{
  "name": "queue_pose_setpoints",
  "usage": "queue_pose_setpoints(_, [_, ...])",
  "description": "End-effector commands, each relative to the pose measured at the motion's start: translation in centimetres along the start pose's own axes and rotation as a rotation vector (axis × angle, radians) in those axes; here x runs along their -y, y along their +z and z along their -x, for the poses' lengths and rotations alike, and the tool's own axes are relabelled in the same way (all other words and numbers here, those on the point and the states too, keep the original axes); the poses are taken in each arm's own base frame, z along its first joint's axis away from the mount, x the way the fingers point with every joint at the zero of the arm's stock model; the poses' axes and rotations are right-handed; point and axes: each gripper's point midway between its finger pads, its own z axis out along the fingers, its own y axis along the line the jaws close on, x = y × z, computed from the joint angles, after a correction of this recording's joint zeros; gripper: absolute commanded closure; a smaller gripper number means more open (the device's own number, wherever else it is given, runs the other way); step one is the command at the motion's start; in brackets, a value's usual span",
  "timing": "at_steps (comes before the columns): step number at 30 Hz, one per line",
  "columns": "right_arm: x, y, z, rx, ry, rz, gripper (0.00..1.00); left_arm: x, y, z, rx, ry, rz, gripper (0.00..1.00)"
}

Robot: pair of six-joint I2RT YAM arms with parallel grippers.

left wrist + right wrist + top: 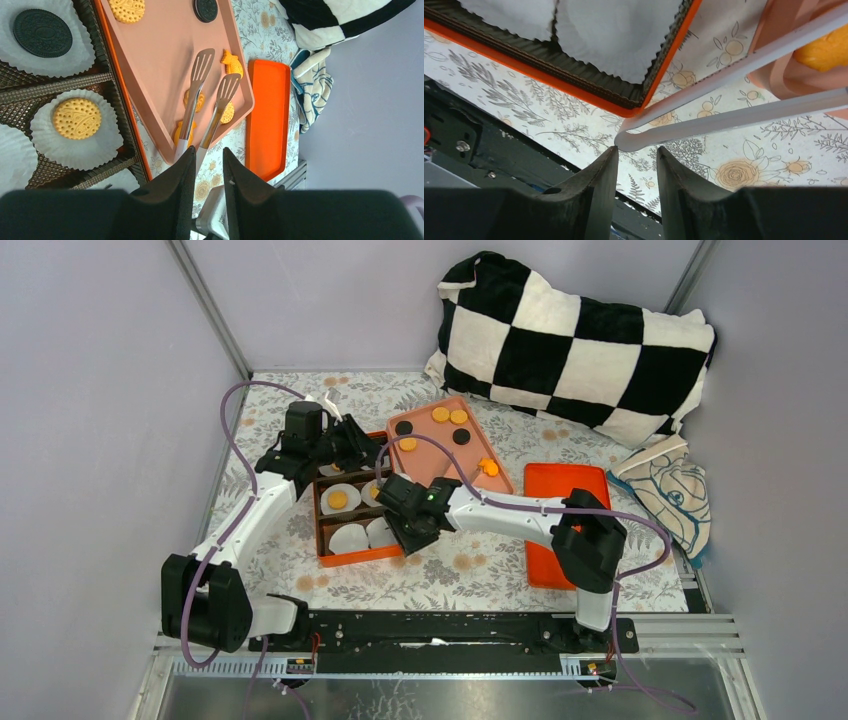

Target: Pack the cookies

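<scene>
Round golden cookies (440,414) and black cookies (461,436) lie on a pink tray (440,468). In the left wrist view, steel tongs (201,65) lie over several orange cookies (227,112) at the tray's near corner. A golden cookie (76,118) and a black one (42,32) sit in paper cups inside the orange box (355,558). My left gripper (208,149) hovers above the box's far end (358,450), open, nothing between its fingers. My right gripper (636,147) is open by the box's near right corner (408,522). The tongs' looped end (626,141) touches one fingertip, outside the jaws.
Empty white paper cups (614,35) fill the box's near compartments. An orange lid (565,505) lies right of the tray. A checkered pillow (570,340) and a folded cloth (670,490) sit at the back right. The black base rail (450,625) runs along the near edge.
</scene>
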Motion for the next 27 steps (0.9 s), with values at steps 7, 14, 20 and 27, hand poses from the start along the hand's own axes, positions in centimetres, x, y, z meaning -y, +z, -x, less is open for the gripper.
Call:
queue_pose_setpoints(7, [4.4, -2.2, -3.3, -0.06, 0.058, -0.201, 0.58, 0.6, -0.2, -0.6, -0.015, 0.022, -0.037, 0.69])
queue_pose_setpoints(14, [4.7, -5.8, 0.0, 0.111, 0.144, -0.227, 0.37, 1.2, -0.2, -0.6, -0.019, 0.014, -0.068, 0.69])
queue_pose_setpoints(20, [4.5, -5.8, 2.7, 0.187, 0.133, -0.253, 0.32, 2.0, -0.9, -0.3, 0.0, 0.033, -0.079, 0.69])
queue_pose_setpoints(27, [7.1, -1.9, 4.8, 0.133, 0.14, -0.37, 0.34, 1.9, -1.1, -0.3, 0.0, 0.041, -0.074, 0.69])
